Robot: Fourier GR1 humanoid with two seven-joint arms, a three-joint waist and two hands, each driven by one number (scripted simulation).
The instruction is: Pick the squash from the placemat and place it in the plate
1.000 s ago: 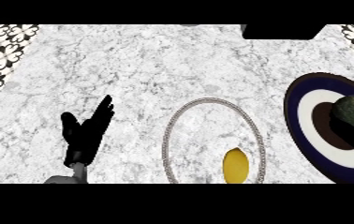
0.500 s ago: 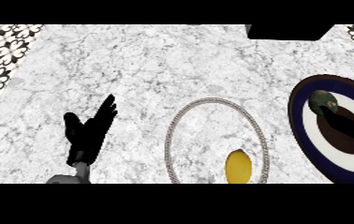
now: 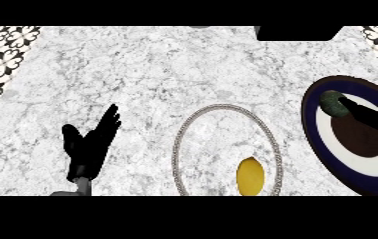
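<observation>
My right hand (image 3: 362, 117) shows at the right edge of the frame, against the dark green squash (image 3: 334, 104). I can't tell whether it's closed on it. The squash sits at the upper left of the plate (image 3: 310, 125), well apart from the placemat (image 3: 177, 153). I judge it hard, rounded, smooth-skinned and fairly heavy, so I'd take it across its widest part to keep it from rolling. My left hand (image 3: 87, 148) rests spread at lower left.

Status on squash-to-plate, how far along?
Done: dark green squash is off the placemat, over the plate. In hand: right hand is at it; whether it has let go is unclear. Left: release and withdraw. Yellow fruit lies on the placemat; left hand rests open, lower left.
</observation>
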